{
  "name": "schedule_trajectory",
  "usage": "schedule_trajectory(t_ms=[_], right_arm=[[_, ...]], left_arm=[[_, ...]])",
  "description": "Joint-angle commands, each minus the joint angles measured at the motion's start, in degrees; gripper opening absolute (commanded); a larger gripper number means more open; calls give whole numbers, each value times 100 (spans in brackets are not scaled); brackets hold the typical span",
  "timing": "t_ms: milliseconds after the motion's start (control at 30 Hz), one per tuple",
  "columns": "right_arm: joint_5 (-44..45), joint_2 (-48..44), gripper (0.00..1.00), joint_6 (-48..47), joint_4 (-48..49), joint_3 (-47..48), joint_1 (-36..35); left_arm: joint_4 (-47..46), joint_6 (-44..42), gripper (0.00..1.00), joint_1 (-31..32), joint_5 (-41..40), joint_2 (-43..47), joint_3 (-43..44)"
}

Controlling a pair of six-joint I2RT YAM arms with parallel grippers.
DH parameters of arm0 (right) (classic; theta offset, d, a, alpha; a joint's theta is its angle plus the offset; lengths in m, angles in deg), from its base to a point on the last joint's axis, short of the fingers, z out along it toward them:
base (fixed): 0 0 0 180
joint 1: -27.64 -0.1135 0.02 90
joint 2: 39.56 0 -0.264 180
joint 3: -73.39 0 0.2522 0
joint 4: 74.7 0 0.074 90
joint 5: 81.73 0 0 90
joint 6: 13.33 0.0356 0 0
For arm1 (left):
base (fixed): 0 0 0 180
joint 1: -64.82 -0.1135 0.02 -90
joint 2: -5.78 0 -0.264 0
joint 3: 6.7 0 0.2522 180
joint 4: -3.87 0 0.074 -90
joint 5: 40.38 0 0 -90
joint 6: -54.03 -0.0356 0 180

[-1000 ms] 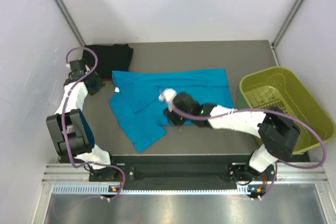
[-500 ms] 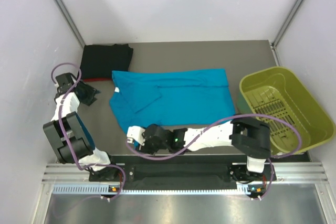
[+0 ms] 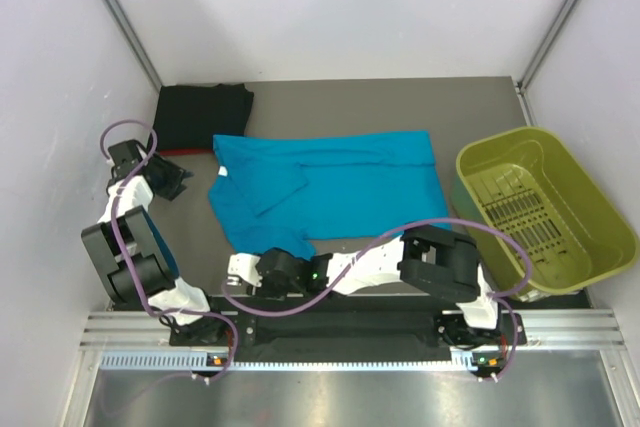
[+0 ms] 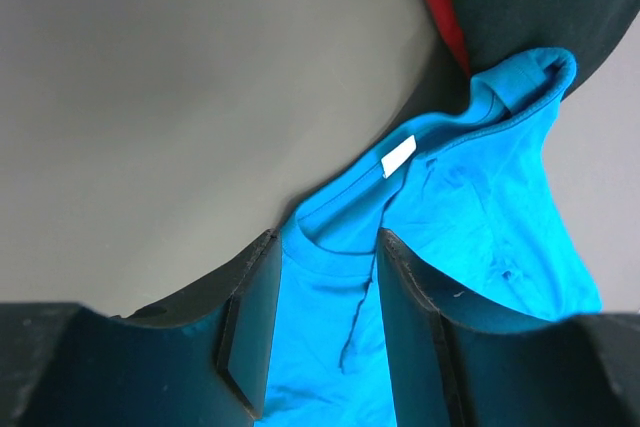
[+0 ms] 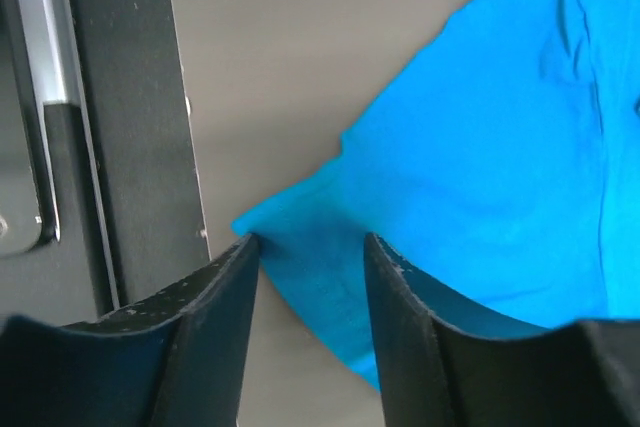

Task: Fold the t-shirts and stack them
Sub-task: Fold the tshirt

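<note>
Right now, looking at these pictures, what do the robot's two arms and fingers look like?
The left arm and right arm both have white shells, black joints and a looping purple cable. A small green light glows on the right one. The fingers are flat dark blades.

Grey table (image 3: 350, 107) — teal t-shirt (image 3: 340, 182) spread out mid-table, black t-shirt (image 3: 200, 112) folded in the far-left corner on a red one (image 3: 185, 152), yellow-green bin (image 3: 530, 212) at the right edge.
</note>
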Motion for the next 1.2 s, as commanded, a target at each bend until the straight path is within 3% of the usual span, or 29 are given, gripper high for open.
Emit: schedule_trajectory(t_ms=[0, 100, 133, 167, 333, 567, 767, 967, 1067, 1100, 1167], right_arm=[[86, 152, 46, 5, 247, 218, -118], [314, 109, 21, 75, 282, 182, -118], [541, 65, 3, 102, 343, 148, -118], [648, -40, 0, 120, 344, 147, -101], [448, -435, 0, 532, 159, 288, 197], [-1010, -560, 0, 1866, 255, 455, 1417], [-1952, -113, 0, 2474, 230, 884, 2244], [-2620, 398, 0, 2800, 45, 1457, 2763], [-2840, 451, 5, 2914, 54, 1492, 2992], [-2901, 460, 14, 2915, -7, 1553, 3036], [-2841, 442, 23, 2923, -340, 1641, 3185]], left_arm=[[-354, -229, 48, -35, -57, 86, 51], [-354, -344, 48, -35, -92, 112, 68], [-354, -431, 48, -27, -75, 130, 68], [-337, -484, 48, -27, -66, 139, 77], [-284, -810, 48, 149, -4, 270, 24], [-126, -1082, 48, 491, 56, 604, -414], [-337, -1012, 48, 694, 812, 1342, -1100], [-47, -1082, 49, 1704, 717, 1650, -1110], [6, -1293, 49, 2091, 638, 1467, -1057], [76, -1450, 49, 2222, 646, 1266, -1005], [251, -1539, 46, 2328, 672, 1045, -882]])
